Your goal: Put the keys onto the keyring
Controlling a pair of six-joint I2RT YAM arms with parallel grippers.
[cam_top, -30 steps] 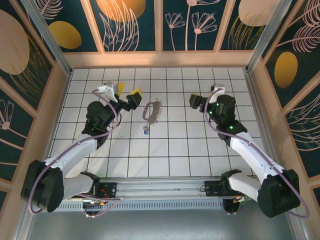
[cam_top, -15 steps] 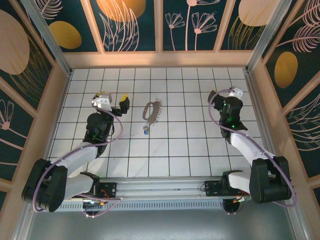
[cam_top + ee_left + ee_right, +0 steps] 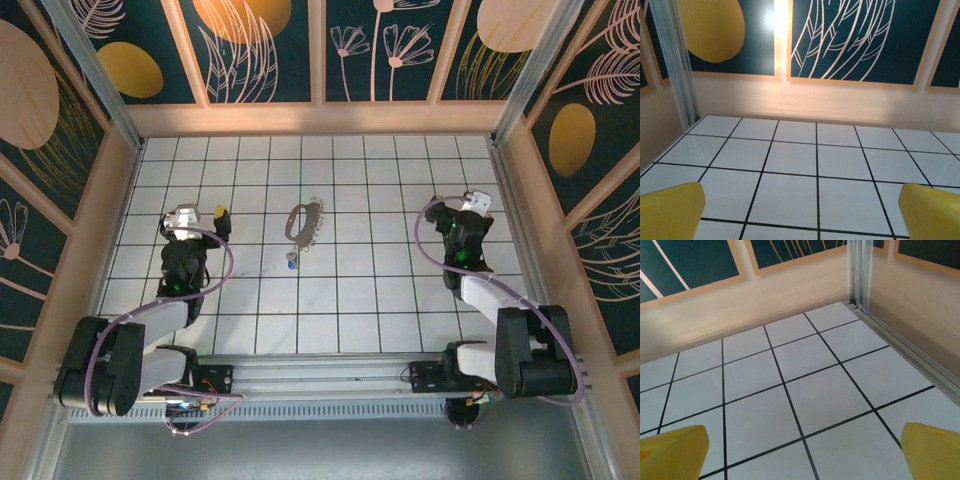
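The keyring (image 3: pixel 304 222), a beige bumpy oval loop, lies on the white tiled floor near the middle of the top view. The keys (image 3: pixel 291 261), tiny with a blue head, lie about one tile nearer, apart from the loop. My left gripper (image 3: pixel 205 214) is folded back at the left, some three tiles from the keyring. In the left wrist view its yellow fingers (image 3: pixel 670 210) stand wide apart, the left gripper (image 3: pixel 802 220) open over bare tiles. My right gripper (image 3: pixel 466 208) is drawn back at the right. It (image 3: pixel 802 460) is open too, its fingers (image 3: pixel 935 450) empty.
Wooden walls with dark leaf panels (image 3: pixel 320 50) enclose the tiled floor. The right gripper faces the far right corner post (image 3: pixel 859 275); the left one faces the back wall (image 3: pixel 815 100). Purple cables (image 3: pixel 225 262) loop along both arms.
Both arms have pulled back from the keyring toward their own sides and folded down. Both grippers are still open. Keyring and keys have not moved.
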